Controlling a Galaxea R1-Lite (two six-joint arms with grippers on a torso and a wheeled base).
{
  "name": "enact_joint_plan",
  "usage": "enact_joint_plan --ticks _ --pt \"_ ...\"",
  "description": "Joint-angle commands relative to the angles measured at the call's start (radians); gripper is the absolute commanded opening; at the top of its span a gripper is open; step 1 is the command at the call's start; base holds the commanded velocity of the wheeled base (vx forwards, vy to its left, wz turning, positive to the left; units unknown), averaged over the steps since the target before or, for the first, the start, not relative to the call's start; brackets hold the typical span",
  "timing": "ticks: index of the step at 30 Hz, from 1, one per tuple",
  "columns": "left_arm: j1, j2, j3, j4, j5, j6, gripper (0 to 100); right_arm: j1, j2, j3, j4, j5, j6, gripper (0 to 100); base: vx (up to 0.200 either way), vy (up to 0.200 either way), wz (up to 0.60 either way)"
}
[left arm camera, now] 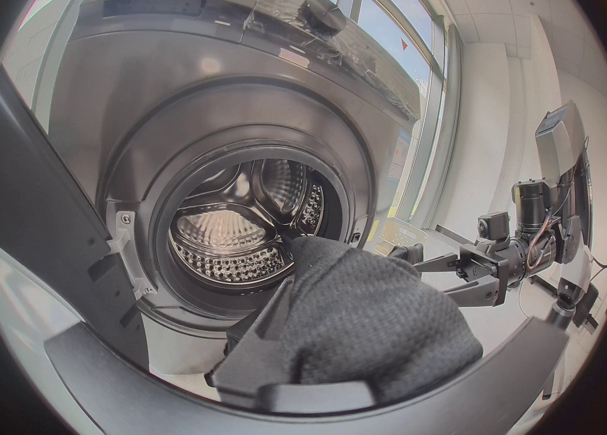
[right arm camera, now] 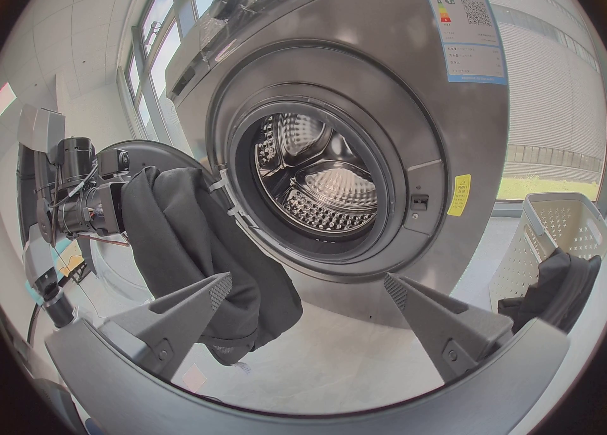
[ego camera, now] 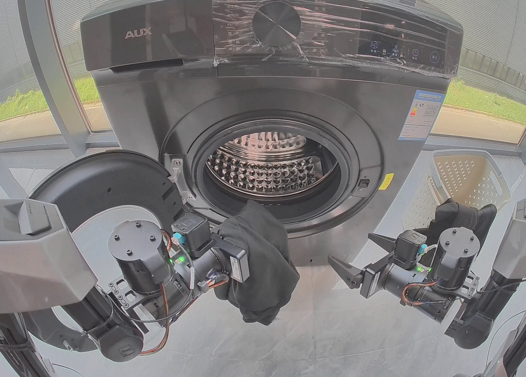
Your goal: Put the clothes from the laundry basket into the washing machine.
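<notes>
Hanging from the left gripper (ego camera: 241, 267), whose fingers are clamped on it, a black garment (ego camera: 266, 263) droops on the near side of the washing machine (ego camera: 274, 87), low before the round mouth of the drum (ego camera: 268, 170) and outside it. The machine's door (ego camera: 104, 186) stands swung open at the left. At the right, the right gripper (ego camera: 350, 247) has its fingers apart and bare, near the white laundry basket (ego camera: 471, 172), where another dark garment (ego camera: 460, 219) lies draped over the near rim

Pale tiled floor (ego camera: 329, 334), tall windows (ego camera: 71, 11) behind, grass (ego camera: 482, 101) outside, white wall (left arm camera: 493, 158).
</notes>
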Motion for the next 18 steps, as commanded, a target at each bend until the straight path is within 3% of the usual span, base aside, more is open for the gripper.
enact_joint_plan --ticks 1,18 --pt "-0.001 0.011 0.0 -0.001 0.001 -0.001 0 0.005 -0.002 0.001 0.0 0.0 0.0 100 0.2 0.0 0.0" --pt "-0.021 0.023 0.009 -0.001 0.021 -0.002 0 0.012 -0.012 0.003 0.0 0.0 0.0 100 0.012 0.0 0.0"
